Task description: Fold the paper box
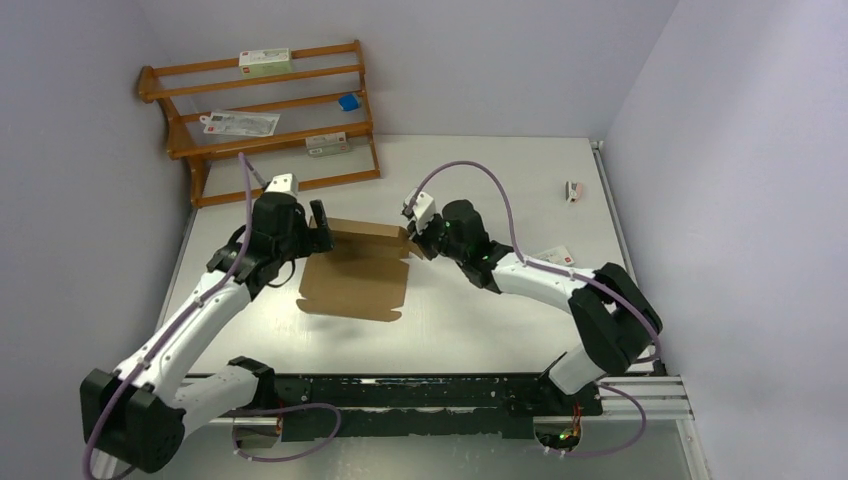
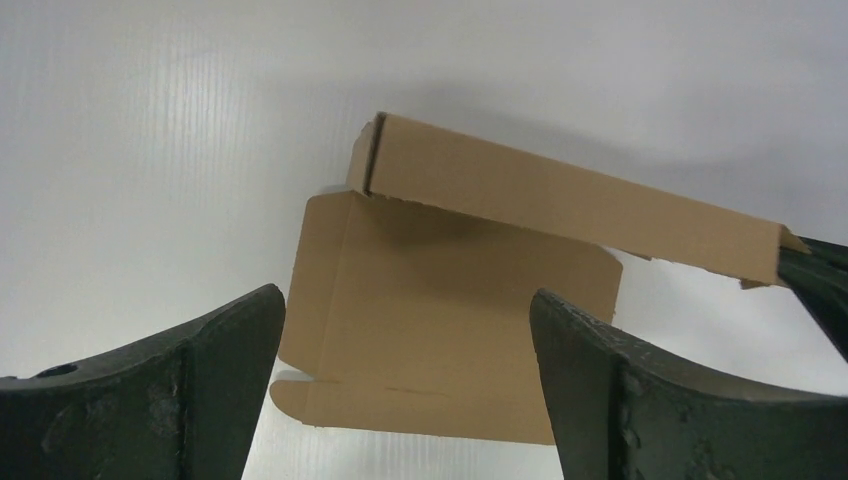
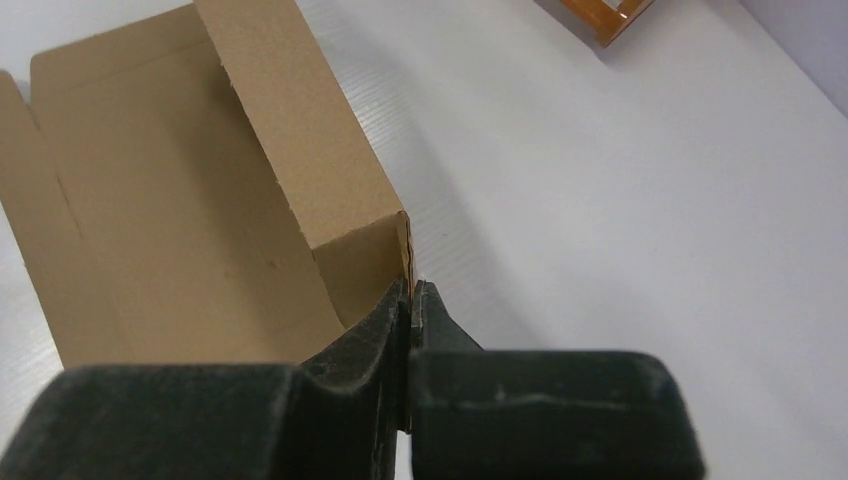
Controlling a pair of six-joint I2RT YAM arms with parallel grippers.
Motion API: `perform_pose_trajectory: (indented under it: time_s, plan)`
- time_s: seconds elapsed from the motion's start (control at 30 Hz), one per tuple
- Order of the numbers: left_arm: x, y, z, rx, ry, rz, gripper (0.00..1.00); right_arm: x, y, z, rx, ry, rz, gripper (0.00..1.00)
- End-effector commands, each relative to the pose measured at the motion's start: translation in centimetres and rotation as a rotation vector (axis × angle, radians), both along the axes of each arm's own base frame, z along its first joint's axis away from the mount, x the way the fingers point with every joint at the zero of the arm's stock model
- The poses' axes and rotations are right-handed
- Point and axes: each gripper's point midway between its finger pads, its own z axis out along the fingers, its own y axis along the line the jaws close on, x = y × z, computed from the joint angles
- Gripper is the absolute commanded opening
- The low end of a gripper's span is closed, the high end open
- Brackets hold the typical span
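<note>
Your fixed top camera looks down from above the near edge over the whole white table (image 1: pixel 480 330). Both wrist cameras sit close, aimed along their black fingers (image 2: pixel 190 390). All three views share the plain brown corrugated cardboard box (image 1: pixel 352 280).

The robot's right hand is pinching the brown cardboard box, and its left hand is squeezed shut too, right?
Not quite. The right hand does pinch the cardboard box at a corner, but the left hand is wide open, not shut, and holds nothing. The left wrist view shows it.
</note>
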Motion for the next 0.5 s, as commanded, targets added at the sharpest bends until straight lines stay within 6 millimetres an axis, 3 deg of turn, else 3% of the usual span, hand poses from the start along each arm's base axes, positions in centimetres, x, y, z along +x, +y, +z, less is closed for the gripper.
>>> perform_pose_trajectory:
  time_s: [0.0,0.23,0.47]
  plan:
    - [3.1,0.2,1.2,-0.042,-0.050,0.035,0.97,1.4,1.5,2.0,0.050,-0.094,0.138,0.02]
    - [7.1,0.6,1.8,-0.099,-0.088,0.042,0.97,3.0,1.4,1.1,0.058,-0.074,0.220,0.03]
    - [7.4,-0.7,-1.9,-0.192,-0.021,-0.035,0.92,4.5,2.0,0.7,0.048,-0.049,0.260,0.07]
